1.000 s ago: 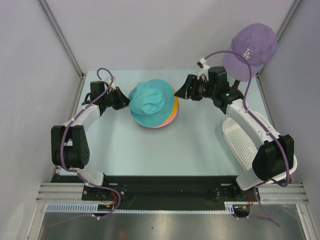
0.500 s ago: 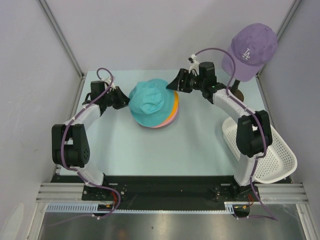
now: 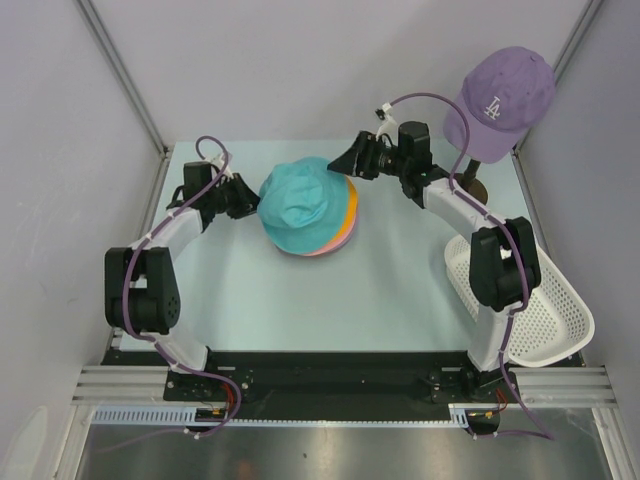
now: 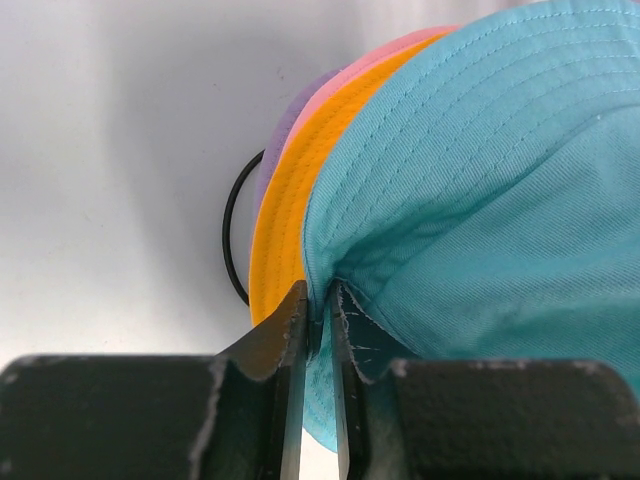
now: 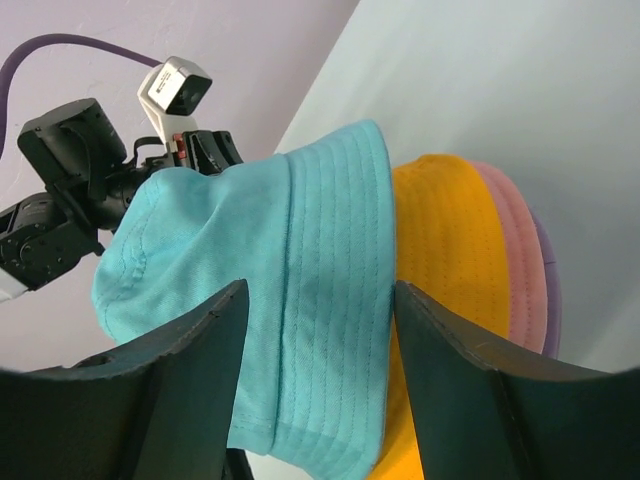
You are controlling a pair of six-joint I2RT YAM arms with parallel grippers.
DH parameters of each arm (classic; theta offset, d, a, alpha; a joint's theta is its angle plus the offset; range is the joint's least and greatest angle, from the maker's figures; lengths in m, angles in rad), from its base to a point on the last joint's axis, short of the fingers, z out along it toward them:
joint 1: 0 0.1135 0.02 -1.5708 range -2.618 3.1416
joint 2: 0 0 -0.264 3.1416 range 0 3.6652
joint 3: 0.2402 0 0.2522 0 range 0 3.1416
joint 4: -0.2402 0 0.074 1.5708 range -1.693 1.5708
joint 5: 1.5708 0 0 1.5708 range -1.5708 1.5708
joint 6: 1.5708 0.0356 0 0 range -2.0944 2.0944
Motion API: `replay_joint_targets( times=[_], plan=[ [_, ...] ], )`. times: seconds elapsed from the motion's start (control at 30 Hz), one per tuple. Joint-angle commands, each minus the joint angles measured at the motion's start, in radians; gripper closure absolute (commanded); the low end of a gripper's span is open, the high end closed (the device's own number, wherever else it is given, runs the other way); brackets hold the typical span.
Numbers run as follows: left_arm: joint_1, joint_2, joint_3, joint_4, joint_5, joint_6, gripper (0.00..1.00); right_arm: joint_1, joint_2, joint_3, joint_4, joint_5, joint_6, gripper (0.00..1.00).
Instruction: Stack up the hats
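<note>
Top external view first: the four hats are seen gathered in one stack on the surface (image 3: 400, 285), a little toward its far side. The teal hat (image 3: 298, 205) is set on top, crown up and somewhat rumpled. The orange hat (image 3: 351, 208) is shown only as a crescent of brim at the right, and the pink hat (image 3: 323, 251) as a thin edge at the near right. The stack is flanked by both arms: the left tool (image 3: 255, 204) is brought against the teal brim from the left, and the right tool (image 3: 346, 164) is held at the far right edge of that brim.

Over to the left wrist view, and the left tool is seen nearly closed, its jaws pinched on a fold of the teal brim with only the cloth between them. Orange and pink brims are layered just behind it, the lavender hat (image 4: 270, 170) is glimpsed as the outermost sliver, and a thin black ring (image 4: 228, 235) is seen on the surface beside the stack.

In the right wrist view the right tool is shown wide open. The teal brim is framed between its fingers (image 5: 195, 350), and nothing is gripped.

Well to the right, a purple baseball cap (image 3: 500, 100) is perched at the far corner, and a white basket (image 3: 545, 315) is lying at the surface's right edge.
</note>
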Motion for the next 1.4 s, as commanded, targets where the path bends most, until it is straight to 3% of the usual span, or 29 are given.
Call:
replay_joint_targets(
  times=[0.0,0.4,0.57,0.63,0.67,0.77,0.87,1.1,1.37],
  plan=[
    [-0.014,0.017,0.043,0.03,0.0,0.012,0.83,0.014,0.001,0.004,0.049,-0.022,-0.005,0.36],
    [-0.025,0.011,0.062,0.017,-0.013,0.021,0.82,0.03,0.036,0.015,0.023,-0.068,0.004,0.57],
    [-0.026,0.009,0.059,0.017,-0.013,0.021,0.83,0.033,0.036,0.001,0.001,-0.07,-0.01,0.54],
    [-0.026,0.006,0.056,0.017,-0.016,0.021,0.83,0.034,0.034,0.002,0.0,-0.07,-0.013,0.65],
    [-0.026,0.008,0.057,0.016,-0.017,0.022,0.82,0.033,0.033,-0.001,0.0,-0.065,-0.016,0.79],
    [-0.026,0.006,0.052,0.019,-0.022,0.016,0.83,0.03,0.016,-0.016,-0.014,-0.032,-0.02,1.0],
    [-0.026,0.006,0.052,0.022,-0.03,0.01,0.85,0.021,0.008,-0.011,-0.106,0.059,-0.049,1.0],
    [-0.026,-0.004,0.029,0.045,-0.039,-0.011,1.0,-0.002,-0.009,-0.057,-0.235,0.215,-0.089,1.0],
    [-0.026,-0.044,-0.02,0.095,-0.068,-0.037,1.0,-0.016,0.001,-0.119,-0.323,0.306,-0.117,1.0]
  ],
)
